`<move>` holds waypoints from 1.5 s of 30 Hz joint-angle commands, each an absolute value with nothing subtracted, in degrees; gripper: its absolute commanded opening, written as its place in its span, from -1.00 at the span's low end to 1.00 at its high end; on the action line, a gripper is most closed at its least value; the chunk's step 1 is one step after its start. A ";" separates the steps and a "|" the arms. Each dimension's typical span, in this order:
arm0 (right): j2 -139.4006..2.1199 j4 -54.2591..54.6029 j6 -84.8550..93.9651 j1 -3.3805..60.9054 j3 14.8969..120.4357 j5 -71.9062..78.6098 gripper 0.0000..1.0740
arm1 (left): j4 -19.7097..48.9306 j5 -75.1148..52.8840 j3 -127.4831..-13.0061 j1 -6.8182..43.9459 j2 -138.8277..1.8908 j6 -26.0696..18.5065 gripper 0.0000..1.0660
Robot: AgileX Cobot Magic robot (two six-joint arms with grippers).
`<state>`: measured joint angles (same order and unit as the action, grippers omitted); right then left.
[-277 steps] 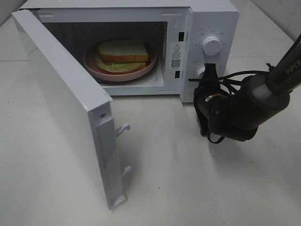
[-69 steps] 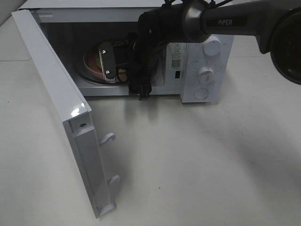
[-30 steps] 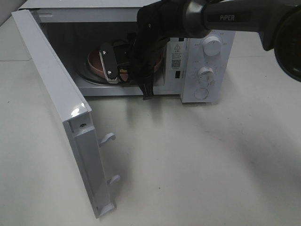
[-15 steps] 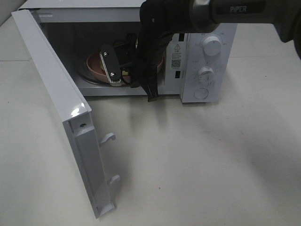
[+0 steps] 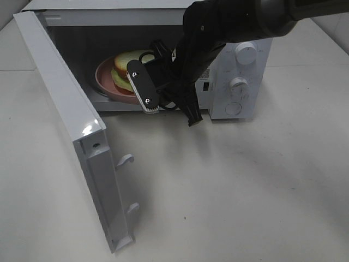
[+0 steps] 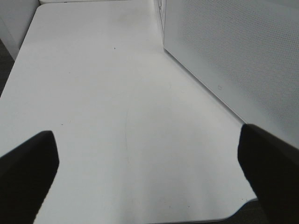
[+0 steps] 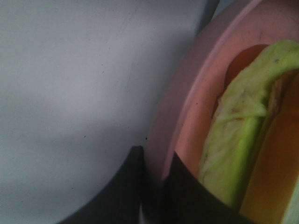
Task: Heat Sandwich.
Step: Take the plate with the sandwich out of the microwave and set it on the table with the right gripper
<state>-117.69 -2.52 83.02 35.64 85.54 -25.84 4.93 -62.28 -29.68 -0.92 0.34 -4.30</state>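
Note the right hand (image 7: 154, 186), its fingers pinched on the rim of the pink plate (image 5: 106, 84) at the open microwave's (image 5: 240, 65) mouth; gripping the rim spares the sandwich (image 5: 128, 68), which rides on the plate half inside the cavity. The door (image 5: 76, 136) stands swung wide, giving the arm room. Your left hand (image 6: 149, 158) hangs fully spread, empty, over the bare surface (image 6: 117, 116)

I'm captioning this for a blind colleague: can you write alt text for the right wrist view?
The right gripper is shut on the rim of a pink plate, one dark finger on each side. On the plate lies a sandwich with green lettuce, and a pale grey surface lies beyond the plate.
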 commanded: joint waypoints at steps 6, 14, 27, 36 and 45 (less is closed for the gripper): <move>-110.58 0.52 87.38 36.15 78.55 -23.49 -1.00 | 5.27 -61.42 -29.74 -0.97 1.15 -4.13 0.88; -105.42 0.69 87.89 36.78 72.65 -21.72 -1.00 | 5.27 -61.42 -29.74 -0.97 1.15 -4.13 0.88; -96.60 0.69 87.32 36.78 63.25 -18.79 -1.00 | 5.27 -61.42 -29.74 -0.97 1.15 -4.13 0.88; -90.93 0.69 86.52 36.78 57.35 -18.74 -1.00 | 5.27 -61.42 -29.74 -0.97 1.15 -4.13 0.88; -85.20 0.46 86.29 36.78 52.08 -19.14 -1.00 | 5.27 -61.42 -29.74 -0.97 1.15 -4.13 0.88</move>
<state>-86.34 0.69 86.80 36.90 52.02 -21.08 4.93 -62.28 -29.68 -0.92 0.34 -4.30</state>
